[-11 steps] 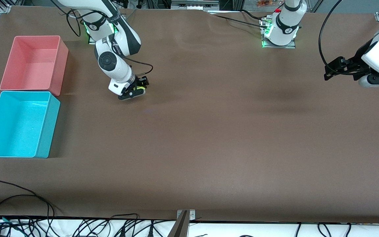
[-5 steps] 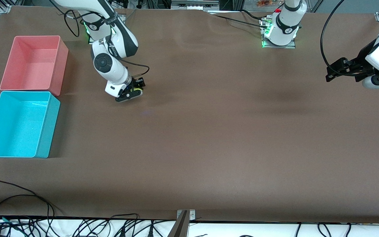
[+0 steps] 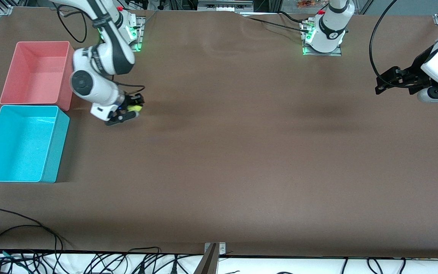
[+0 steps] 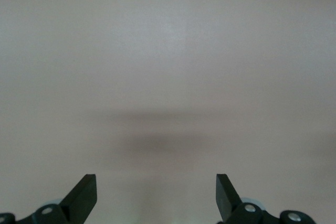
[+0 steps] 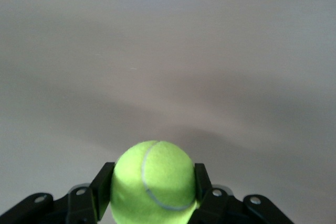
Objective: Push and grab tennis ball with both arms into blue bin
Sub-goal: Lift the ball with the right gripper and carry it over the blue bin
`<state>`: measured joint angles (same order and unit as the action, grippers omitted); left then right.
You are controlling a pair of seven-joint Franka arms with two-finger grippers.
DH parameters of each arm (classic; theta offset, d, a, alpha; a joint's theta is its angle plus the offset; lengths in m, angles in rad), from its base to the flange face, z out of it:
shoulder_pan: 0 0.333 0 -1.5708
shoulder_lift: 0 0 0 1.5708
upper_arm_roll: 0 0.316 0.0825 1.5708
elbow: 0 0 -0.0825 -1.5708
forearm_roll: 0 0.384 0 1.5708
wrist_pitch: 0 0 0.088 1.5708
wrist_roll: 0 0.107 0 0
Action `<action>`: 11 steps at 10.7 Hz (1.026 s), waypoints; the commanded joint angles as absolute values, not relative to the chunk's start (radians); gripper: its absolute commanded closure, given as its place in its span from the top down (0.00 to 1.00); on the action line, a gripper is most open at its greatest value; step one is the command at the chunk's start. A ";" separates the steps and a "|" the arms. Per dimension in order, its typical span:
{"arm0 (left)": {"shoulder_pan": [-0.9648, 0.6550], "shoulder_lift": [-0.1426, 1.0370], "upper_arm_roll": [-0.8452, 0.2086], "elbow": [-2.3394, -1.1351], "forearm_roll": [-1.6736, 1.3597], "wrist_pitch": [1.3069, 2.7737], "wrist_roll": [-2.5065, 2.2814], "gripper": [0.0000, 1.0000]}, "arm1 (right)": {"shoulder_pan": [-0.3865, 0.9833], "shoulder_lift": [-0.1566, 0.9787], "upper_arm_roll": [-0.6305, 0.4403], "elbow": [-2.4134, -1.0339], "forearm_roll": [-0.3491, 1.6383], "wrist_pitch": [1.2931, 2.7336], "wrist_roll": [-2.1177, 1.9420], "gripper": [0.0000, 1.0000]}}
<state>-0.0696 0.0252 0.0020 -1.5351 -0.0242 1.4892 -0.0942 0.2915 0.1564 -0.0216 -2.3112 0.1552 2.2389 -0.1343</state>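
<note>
My right gripper [image 3: 129,111] clamps the ball [image 5: 153,182] at upper left, beside the blue bin [image 3: 56,144], ready to drop it in, while my left gripper [image 3: 379,84] waits open at upper right.

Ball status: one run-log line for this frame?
ball: held, right end effector, over table beside pink bin | left end effector: open, waiting | blue bin: no ball

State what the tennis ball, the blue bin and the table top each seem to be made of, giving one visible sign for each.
Tennis ball: fuzzy felt, matte yellow-green, with a pale curved seam; held in the shut right pincer.
Blue bin: probably moulded plastic; thin smooth walls, rounded corners, faint sheen.
Table top: matte brown covering, perhaps paper or fabric; the material is unclear.
</note>
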 commanded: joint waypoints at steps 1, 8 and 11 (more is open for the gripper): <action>-0.064 0.003 0.000 -1.568 -0.044 1.517 -0.094 1.00 | 0.290 0.129 -0.174 -2.195 0.158 2.051 -0.263 0.00; -0.064 0.002 0.000 -1.572 -0.044 1.536 -0.089 1.00 | 0.241 0.129 -0.480 -2.151 0.124 1.982 -0.642 0.00; -0.064 0.008 0.002 -1.571 -0.041 1.535 -0.083 1.00 | 0.145 0.182 -0.480 -2.048 0.065 1.983 -0.768 0.00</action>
<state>-0.0695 0.0230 0.0017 -1.5489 -0.0247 1.5168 -0.0935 0.2067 0.1339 -0.4812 -2.1462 0.1068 2.0091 -0.6635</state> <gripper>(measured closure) 0.000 0.344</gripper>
